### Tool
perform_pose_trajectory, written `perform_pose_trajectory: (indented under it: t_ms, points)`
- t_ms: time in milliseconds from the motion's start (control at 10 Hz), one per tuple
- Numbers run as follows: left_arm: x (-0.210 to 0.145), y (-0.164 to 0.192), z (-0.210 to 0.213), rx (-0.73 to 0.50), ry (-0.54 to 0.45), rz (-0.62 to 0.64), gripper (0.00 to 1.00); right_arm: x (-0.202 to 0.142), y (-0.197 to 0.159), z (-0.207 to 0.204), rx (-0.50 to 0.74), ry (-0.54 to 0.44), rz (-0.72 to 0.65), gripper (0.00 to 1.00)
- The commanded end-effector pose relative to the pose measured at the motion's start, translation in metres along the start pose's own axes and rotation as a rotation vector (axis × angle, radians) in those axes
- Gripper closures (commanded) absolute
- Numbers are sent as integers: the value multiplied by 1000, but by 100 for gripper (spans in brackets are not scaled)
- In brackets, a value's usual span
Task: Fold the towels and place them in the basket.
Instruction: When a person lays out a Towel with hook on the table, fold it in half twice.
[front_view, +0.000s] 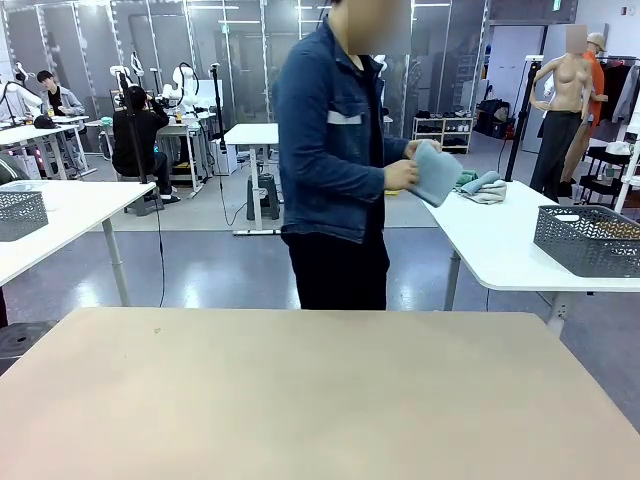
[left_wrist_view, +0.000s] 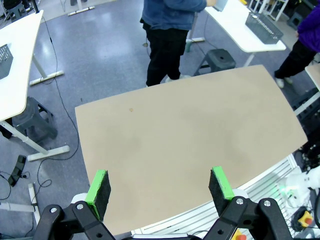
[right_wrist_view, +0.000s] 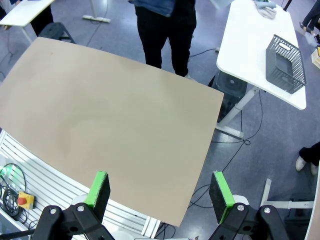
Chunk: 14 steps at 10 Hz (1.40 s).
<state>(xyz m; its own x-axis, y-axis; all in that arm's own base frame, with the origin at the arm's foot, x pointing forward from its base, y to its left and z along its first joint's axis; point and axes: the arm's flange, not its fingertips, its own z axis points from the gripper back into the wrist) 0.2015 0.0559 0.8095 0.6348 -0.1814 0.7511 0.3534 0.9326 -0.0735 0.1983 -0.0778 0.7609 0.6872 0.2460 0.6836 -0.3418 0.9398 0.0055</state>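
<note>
Open lab hall: white work tables (front_view: 497, 240), trailing cables (front_view: 159, 250), glass partitions (front_view: 90, 50).

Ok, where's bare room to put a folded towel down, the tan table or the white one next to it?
The tan rectangular table is bare from its near edge to the person's side. The white side table has one free strip between the heaped towels and the dark grey mesh basket; its far end, by the person's hands, is crowded.

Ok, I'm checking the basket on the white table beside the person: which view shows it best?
The right wrist view: the basket sits whole on the white table, seen from above. The front view shows it larger but cut off by the picture's right edge; the left wrist view shows it small and far off.
</note>
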Motion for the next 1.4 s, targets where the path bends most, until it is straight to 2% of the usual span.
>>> perform_pose_trajectory:
  t_ms: [0, 1300]
  points:
    - [0, -2, 1, -1, -2, -8, 0, -2, 0, 1, -1, 2, -1, 0]
    - [0, -2, 1, -1, -2, -8, 0, -2, 0, 1, -1, 2, -1, 0]
